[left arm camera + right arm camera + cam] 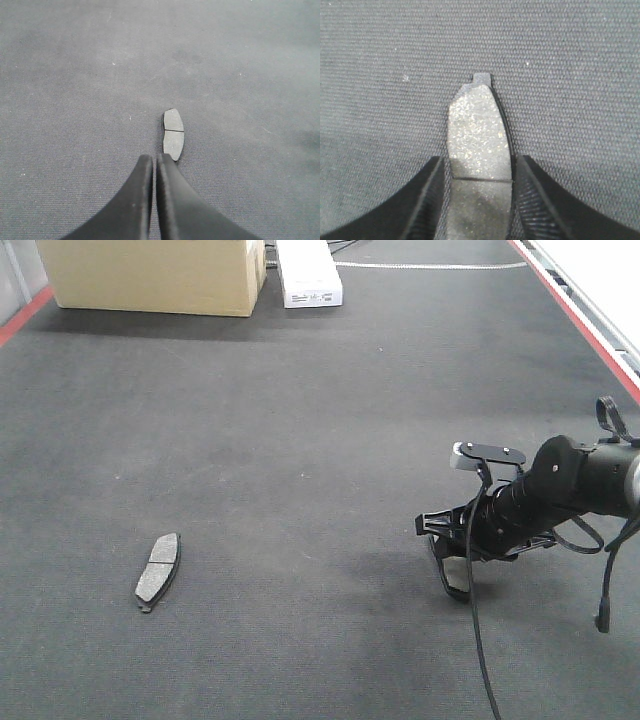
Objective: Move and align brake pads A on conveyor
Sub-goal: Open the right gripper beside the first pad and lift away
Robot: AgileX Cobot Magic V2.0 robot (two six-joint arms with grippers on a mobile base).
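Note:
One brake pad (158, 570) lies flat on the dark conveyor belt (300, 440) at the front left; it also shows in the left wrist view (173, 134), just beyond my left gripper (154, 157), which is shut and empty, clear of the pad. My left gripper is out of the front view. My right gripper (455, 585) is low over the belt at the front right. In the right wrist view its jaws (480, 170) sit tight against both long sides of a second brake pad (477, 130), at its groove. Other pads are out of view.
A cardboard box (150, 275) and a white box (308, 275) stand at the belt's far end. Red edge strips run along the right (580, 315) and left (20, 320) sides. A black cable (478, 640) hangs from the right arm.

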